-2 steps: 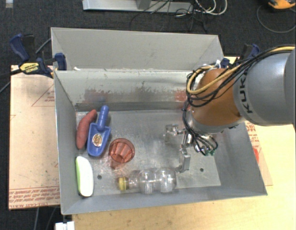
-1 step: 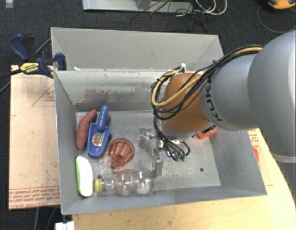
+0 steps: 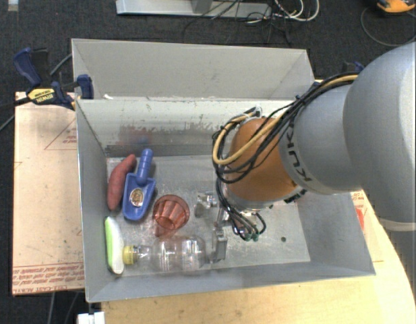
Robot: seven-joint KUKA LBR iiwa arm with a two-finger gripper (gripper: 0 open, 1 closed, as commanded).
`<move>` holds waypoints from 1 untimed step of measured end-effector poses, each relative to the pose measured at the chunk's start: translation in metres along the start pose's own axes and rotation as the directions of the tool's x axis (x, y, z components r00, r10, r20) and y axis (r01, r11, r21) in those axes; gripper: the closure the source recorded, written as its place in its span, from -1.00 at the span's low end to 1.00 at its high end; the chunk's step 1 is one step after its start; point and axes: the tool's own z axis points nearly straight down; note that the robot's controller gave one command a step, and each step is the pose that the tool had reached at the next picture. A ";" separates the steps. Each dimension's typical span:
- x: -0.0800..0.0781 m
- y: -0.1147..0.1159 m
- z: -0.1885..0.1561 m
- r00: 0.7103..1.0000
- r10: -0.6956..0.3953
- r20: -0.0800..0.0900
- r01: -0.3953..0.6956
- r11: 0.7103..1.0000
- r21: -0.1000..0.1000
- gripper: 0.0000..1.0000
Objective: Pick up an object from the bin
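As you look down into the bin point(image 3: 194, 123), note:
Gripper point(image 3: 218, 238): low, just right of the clear bottle point(image 3: 172, 255); apart or together, you cannot tell.
Clear bottle: lying on its side, yellow cap leftward.
Pink ribbed cup point(image 3: 170, 214): just above the bottle.
Blue scoop point(image 3: 139, 189): up-left of the bottle.
White tube point(image 3: 113, 246): left of the bottle.

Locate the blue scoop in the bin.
In the camera view the blue scoop lies at the left of the bin, handle toward the back wall, between the reddish oblong piece on its left and the pink cup at its lower right.
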 end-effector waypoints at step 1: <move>-0.059 0.084 0.001 0.986 -0.165 0.006 0.165 0.986 0.002 -1.00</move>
